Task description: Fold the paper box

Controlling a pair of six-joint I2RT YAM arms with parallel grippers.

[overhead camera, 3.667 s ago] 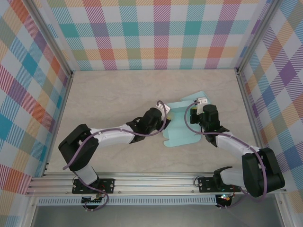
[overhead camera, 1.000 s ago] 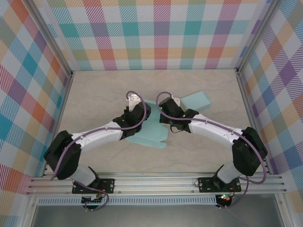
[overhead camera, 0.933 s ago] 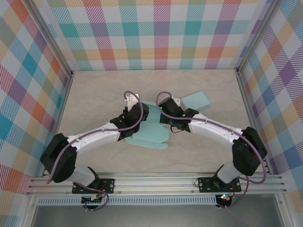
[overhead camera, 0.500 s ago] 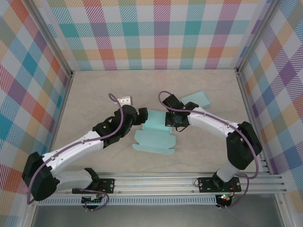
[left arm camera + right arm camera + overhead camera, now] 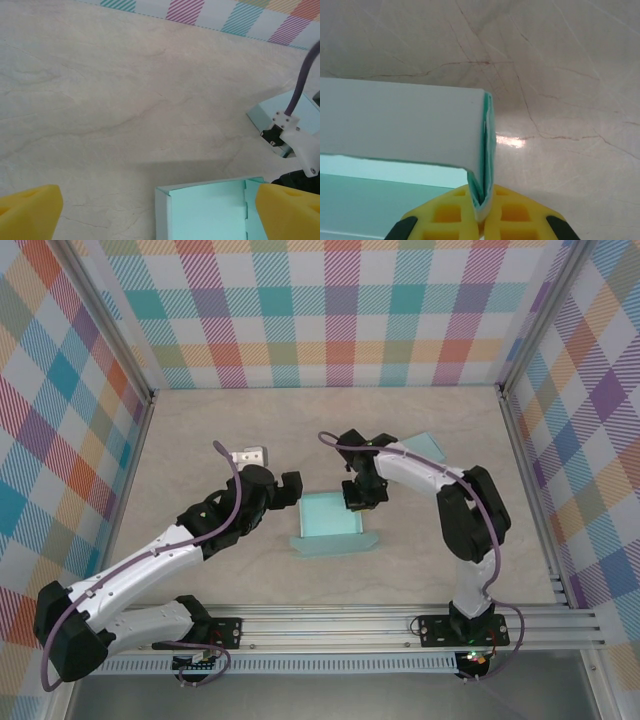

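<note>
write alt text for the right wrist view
The right gripper is shut on a folded wall of the pale teal paper box, pinching the doubled edge between its yellow fingers. Behind it lies the beige, veined table.

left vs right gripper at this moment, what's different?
Left gripper is open, its yellow pads spread wide; right gripper is shut. Left gripper holds nothing and sits at the left side of the paper box; right gripper pinches a raised wall of that box near its far right corner. Shared: both have yellow pads and are by the same box.
</note>
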